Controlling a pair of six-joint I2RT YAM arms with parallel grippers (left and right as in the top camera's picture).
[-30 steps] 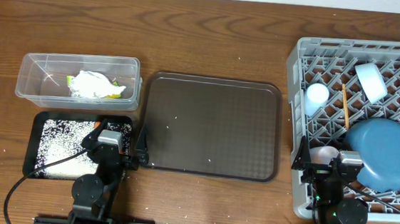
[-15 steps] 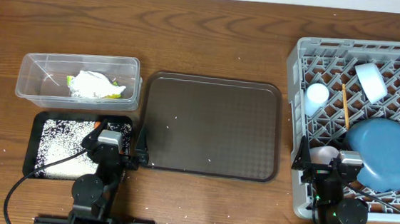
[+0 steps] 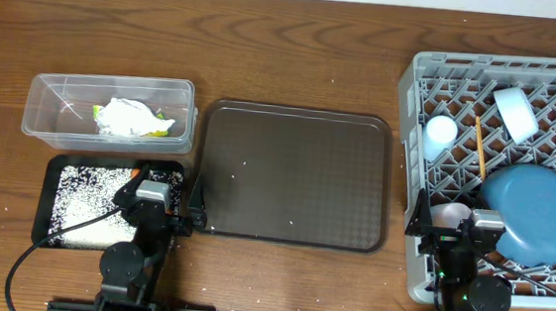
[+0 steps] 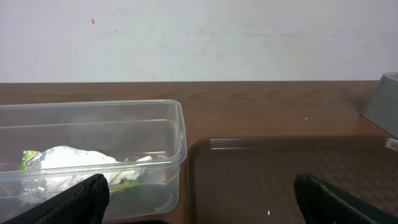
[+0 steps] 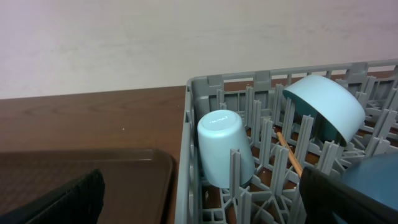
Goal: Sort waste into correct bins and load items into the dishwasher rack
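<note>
Overhead: the wrapper (image 3: 132, 118) sits in the clear tub (image 3: 43, 107). Rice (image 3: 90, 205) is scattered over the black tray (image 3: 44, 202), with the carrot (image 3: 135, 172) at its far right corner. The blue plate (image 3: 537, 214), light blue cup (image 3: 440, 133), bowl (image 3: 515, 113), chopsticks (image 3: 479, 147) and white-pink cup (image 3: 452, 214) are all in the dishwasher rack (image 3: 414, 136).

Left wrist: the left gripper (image 4: 199, 193) is spread wide and empty, above the right edge of the black tray.

Right wrist: the right gripper (image 5: 202, 186) is also spread and empty. The cup is upside down between the pegs.

You are seeing the wrapper (image 3: 130, 118) lying in the tub (image 3: 43, 107) at left, rice (image 3: 80, 205) lying in the shallow tray (image 3: 41, 206) before it, the serving tray (image 3: 296, 177) sitting midway, the rack (image 3: 453, 85) standing right.
</note>
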